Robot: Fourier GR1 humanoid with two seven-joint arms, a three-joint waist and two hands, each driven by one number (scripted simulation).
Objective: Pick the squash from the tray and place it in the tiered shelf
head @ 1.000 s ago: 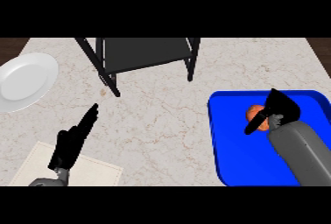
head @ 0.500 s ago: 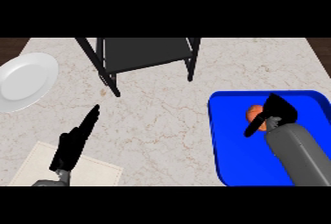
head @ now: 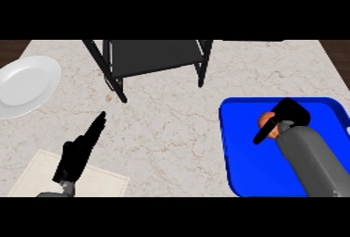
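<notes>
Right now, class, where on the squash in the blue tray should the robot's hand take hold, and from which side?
Probably across its rounded middle, from above and from the right. The squash lies low in the blue tray, mostly hidden under the right hand, which comes in from that side; only its orange left part shows.

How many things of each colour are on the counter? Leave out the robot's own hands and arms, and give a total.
White: 1, the plate
Black: 1, the tiered shelf
Blue: 1, the tray
Orange: 1, the squash, in the tray
Cream: 1, the mat
Total: 5
</notes>
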